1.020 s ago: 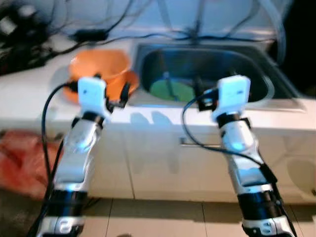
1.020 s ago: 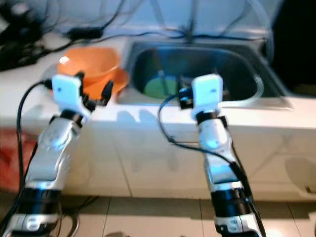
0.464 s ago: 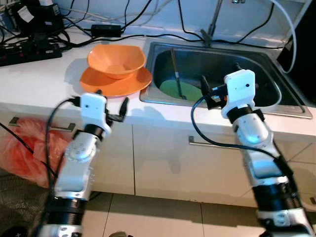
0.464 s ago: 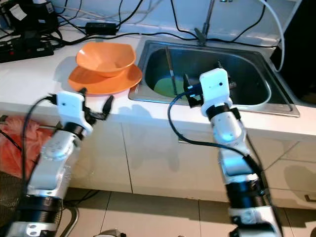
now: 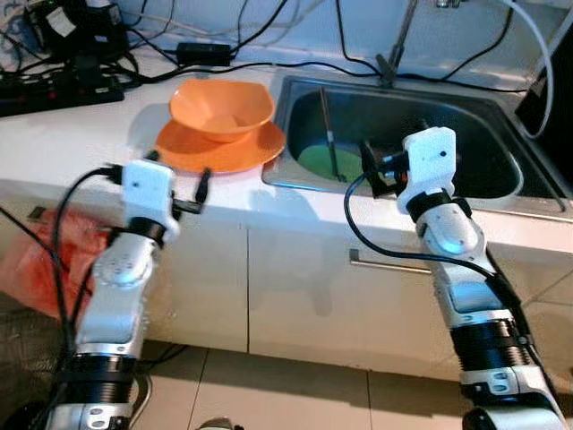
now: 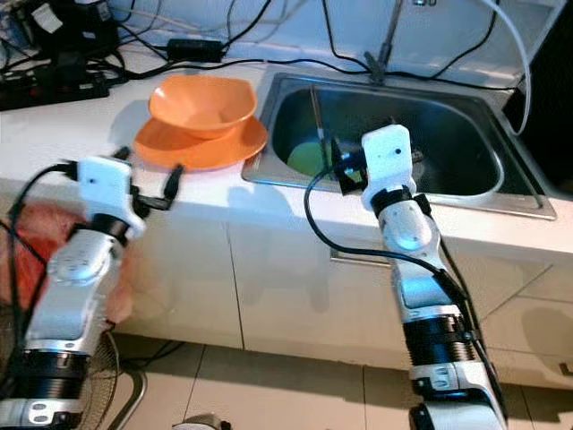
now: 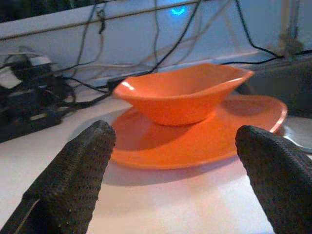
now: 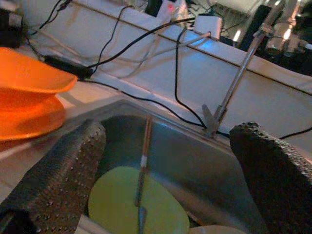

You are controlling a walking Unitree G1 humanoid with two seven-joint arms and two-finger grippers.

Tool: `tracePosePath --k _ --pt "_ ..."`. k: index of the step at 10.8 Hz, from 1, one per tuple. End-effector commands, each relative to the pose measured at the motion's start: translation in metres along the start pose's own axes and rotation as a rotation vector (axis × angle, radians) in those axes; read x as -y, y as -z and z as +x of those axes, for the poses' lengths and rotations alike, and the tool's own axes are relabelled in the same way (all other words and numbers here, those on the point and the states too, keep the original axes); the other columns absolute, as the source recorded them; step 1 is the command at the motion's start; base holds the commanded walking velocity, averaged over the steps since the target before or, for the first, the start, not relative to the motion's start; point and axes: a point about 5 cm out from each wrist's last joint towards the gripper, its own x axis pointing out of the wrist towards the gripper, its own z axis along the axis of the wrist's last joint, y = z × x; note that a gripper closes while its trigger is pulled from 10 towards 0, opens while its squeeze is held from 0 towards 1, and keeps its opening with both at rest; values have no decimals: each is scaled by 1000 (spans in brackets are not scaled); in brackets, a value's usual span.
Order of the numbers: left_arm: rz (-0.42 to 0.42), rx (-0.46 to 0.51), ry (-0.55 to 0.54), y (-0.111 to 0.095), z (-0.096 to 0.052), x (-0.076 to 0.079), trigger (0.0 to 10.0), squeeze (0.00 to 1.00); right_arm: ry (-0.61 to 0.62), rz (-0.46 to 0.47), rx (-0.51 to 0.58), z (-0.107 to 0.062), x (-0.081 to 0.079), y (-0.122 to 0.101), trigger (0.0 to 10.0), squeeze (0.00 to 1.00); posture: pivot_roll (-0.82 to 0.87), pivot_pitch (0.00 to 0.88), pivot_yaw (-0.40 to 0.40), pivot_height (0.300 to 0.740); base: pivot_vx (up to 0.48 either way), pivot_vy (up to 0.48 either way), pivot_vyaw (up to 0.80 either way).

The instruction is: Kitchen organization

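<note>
An orange bowl [image 5: 222,106] sits in an orange plate [image 5: 219,150] on the white counter, just left of the steel sink [image 5: 501,184]. In the sink lies a green plate [image 5: 319,163] with a long thin utensil [image 8: 144,161] leaning across it. My left gripper [image 7: 175,131] is open at the counter's front edge, facing the orange plate from a short way off. My right gripper [image 8: 168,131] is open over the sink's front rim, facing the green plate. Neither holds anything.
Power strips and black cables [image 5: 81,63] crowd the back left of the counter. The faucet [image 5: 398,45] stands behind the sink. A red-orange bag [image 5: 40,269] lies low on the left. White cabinet doors with a handle [image 5: 389,264] are below, above a tiled floor.
The view was blurred a second ago and is sharp now, and it has shifted. My left gripper has moved a little left and down. The right gripper stays at the sink's rim.
</note>
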Motion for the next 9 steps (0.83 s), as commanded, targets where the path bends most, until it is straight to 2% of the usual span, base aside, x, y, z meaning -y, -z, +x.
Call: tracePosePath --k 1,2,5,9 --pt "-15 -1 -9 -2 3 -1 10000 0 43 11 1 -3 5 1 10000 0 152 0 -42 740 0 0 0" --pt "-25 19 -23 -8 8 -1 10000 0 63 40 -8 -7 0 3 10000 0 141 0 -38 740 0 0 0" --pt "-40 56 7 -22 13 14 10000 0 52 83 6 -9 -16 -2 10000 0 125 2 -29 740 0 0 0" --pt "-91 94 -64 -27 11 24 10000 0 27 141 -8 -18 -34 -1 10000 0 123 0 -39 740 0 0 0"
